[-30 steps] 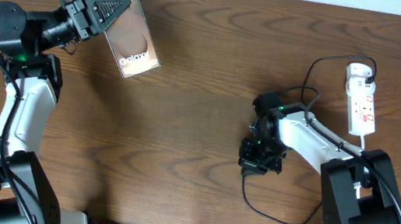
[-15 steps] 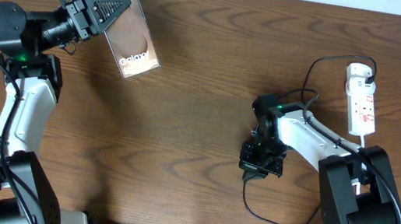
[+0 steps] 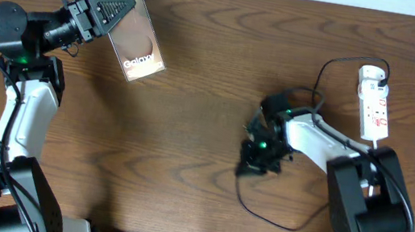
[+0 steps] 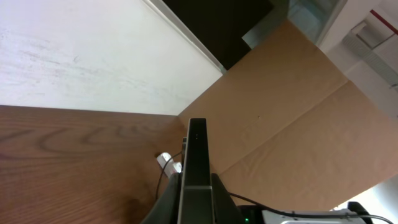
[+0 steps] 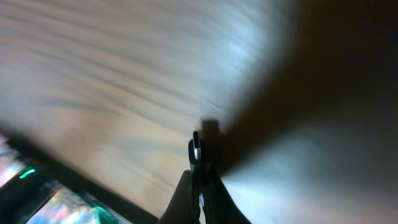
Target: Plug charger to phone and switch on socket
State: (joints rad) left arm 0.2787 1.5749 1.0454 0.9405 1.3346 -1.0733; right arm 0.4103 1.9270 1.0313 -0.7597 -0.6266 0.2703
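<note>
Your right gripper [image 3: 255,157], clamped shut on what looks like the charger [image 3: 281,226] tip, has swung left, blurred. Your left gripper [image 3: 96,12] grips the tilted phone [image 3: 141,41], well apart. Socket [image 3: 375,103] sits untouched: plugging is only approaching.

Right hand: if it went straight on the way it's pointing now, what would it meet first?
Most likely the bare brown wooden tabletop. The right hand, shut on the thin black charger cable, faces only wood, though the blurred wrist view leaves depth unclear.
</note>
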